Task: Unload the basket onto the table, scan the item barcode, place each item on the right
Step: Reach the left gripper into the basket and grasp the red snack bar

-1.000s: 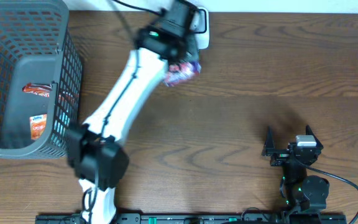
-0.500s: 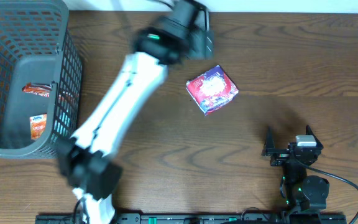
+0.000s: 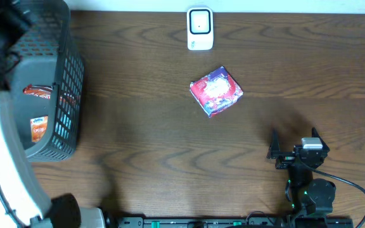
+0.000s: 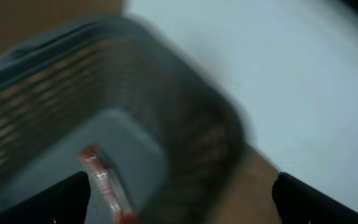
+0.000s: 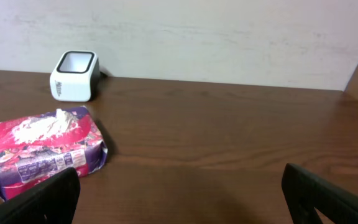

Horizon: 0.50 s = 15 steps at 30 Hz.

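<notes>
Now your left gripper [image 4: 180, 199] hangs spread over the basket [image 3: 68, 95], your right gripper [image 3: 294, 149] equally wide, and the pink packet [image 3: 215, 91] lies on the bench [image 3: 138, 126] near the scanner [image 3: 199, 28].

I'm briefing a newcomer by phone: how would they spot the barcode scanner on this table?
Look along the far edge of the wooden table, against the white wall. Near its middle stands the scanner, a small white box with a dark-rimmed window. It alone is white and rigid; the tissue pack nearby is soft, pink and purple.
</notes>
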Motion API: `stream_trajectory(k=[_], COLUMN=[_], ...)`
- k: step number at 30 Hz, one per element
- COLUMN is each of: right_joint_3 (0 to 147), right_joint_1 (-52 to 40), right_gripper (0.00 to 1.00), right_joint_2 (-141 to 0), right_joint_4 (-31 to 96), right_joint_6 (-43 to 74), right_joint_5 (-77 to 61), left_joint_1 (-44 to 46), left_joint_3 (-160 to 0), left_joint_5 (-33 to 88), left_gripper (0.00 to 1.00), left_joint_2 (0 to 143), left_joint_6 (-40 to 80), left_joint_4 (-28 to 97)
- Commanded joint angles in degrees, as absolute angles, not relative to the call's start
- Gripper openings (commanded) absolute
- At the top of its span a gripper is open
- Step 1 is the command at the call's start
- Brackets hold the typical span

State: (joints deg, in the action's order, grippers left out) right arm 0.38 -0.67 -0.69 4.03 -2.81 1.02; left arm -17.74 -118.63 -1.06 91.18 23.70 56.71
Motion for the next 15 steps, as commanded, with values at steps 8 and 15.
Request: stream_trajectory(k=[8, 15], right_joint_3=[0.32, 0.32], right_joint_1=[-0.19, -0.19], right_gripper=[0.99, 0.99], right_joint_2=[-0.38, -0.38], right_joint_4=[4.27, 4.27], right_joint_6=[-3.49, -3.49], right_joint_5=[0.97, 0.97], left_joint_1=[-24.58, -24.32], left_joint_3=[-112.62, -110.78], left_joint_5=[-0.95, -1.15], left_gripper=[0.89, 0.82], left_joint_2=[99.15, 106.59], left_joint_6=[18.00, 27.86], left_joint_4=[58.04, 58.89])
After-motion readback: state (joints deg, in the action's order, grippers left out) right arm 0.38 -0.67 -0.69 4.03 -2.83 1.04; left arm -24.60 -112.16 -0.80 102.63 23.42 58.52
